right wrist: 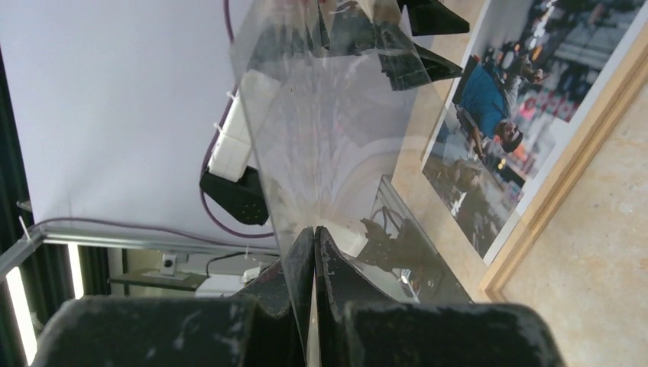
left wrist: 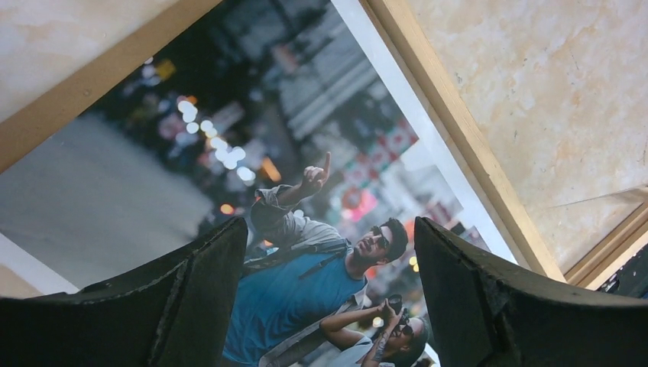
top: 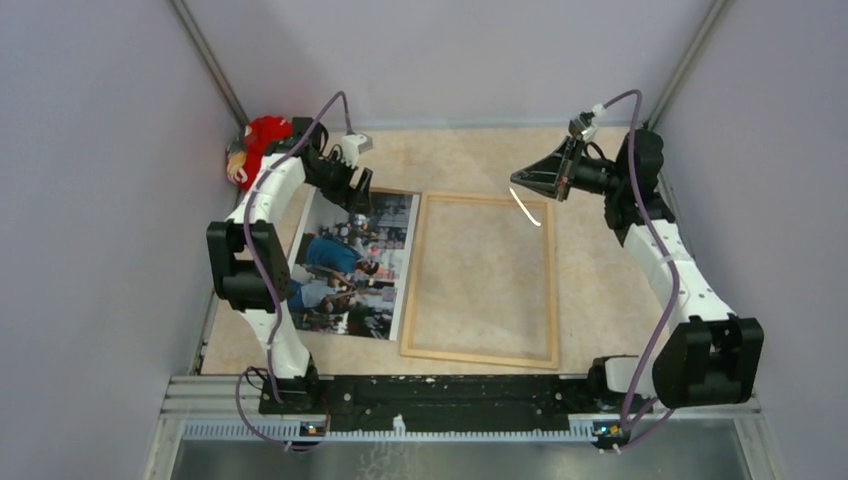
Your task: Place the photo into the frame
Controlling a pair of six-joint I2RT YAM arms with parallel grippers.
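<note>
- Left fingers (left wrist: 191, 306) released, spread just above the photo (top: 350, 265); nothing gripped.
- Right fingers (right wrist: 302, 290) clenched on the clear pane (right wrist: 328, 130), held above the frame (top: 480, 357).
- Photo beside frame; insertion outstanding.

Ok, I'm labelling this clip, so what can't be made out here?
Photo, left edge: top view, hidden by the left arm.
Red thing in the corner: top view, half behind that arm, too small to name.
Pane, top: right wrist view, cut off by the edge.

photo (top: 352, 265) beside frame (top: 551, 285), left claw (top: 357, 190) over photo
</note>
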